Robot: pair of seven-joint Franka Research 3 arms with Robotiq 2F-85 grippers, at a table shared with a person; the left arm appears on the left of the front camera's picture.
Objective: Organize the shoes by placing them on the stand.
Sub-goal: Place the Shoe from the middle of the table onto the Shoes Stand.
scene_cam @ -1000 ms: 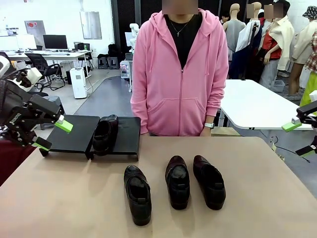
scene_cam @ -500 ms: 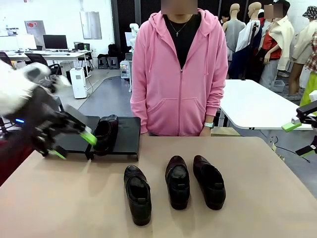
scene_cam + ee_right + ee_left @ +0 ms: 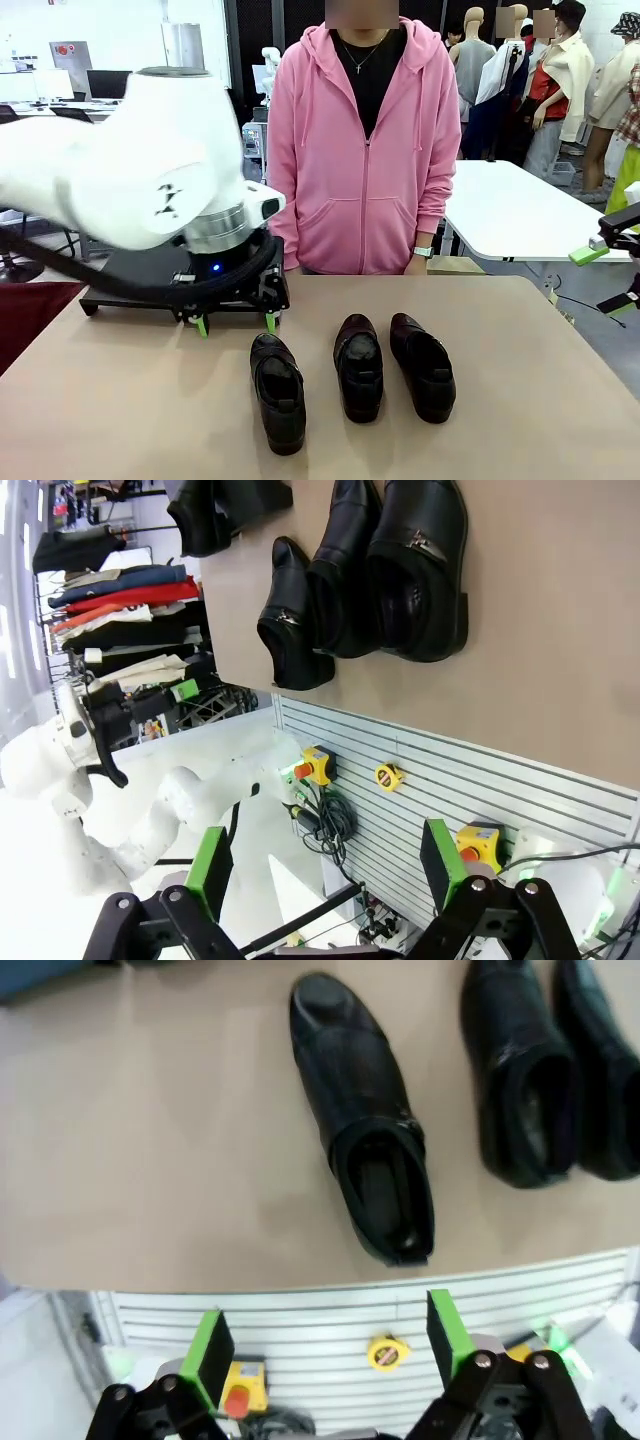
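The black two-finger right gripper (image 3: pixel 325 870) is seen at the bottom edge, its green pads (image 3: pixel 210 865) held wide apart with nothing between them. Three glossy black leather slip-on shoes (image 3: pixel 420 565) are laid close side by side on the flat tan tabletop (image 3: pixel 560 650), heels turned toward its edge. A fourth black shoe (image 3: pixel 215 520) is seen at the top, apart from them. Below the table edge, two yellow boxes with red buttons (image 3: pixel 315 765) and a small yellow tape measure (image 3: pixel 388 775) are mounted on a white slatted panel (image 3: pixel 540 790). A rail of hanging clothes (image 3: pixel 120 585) is seen at the left.
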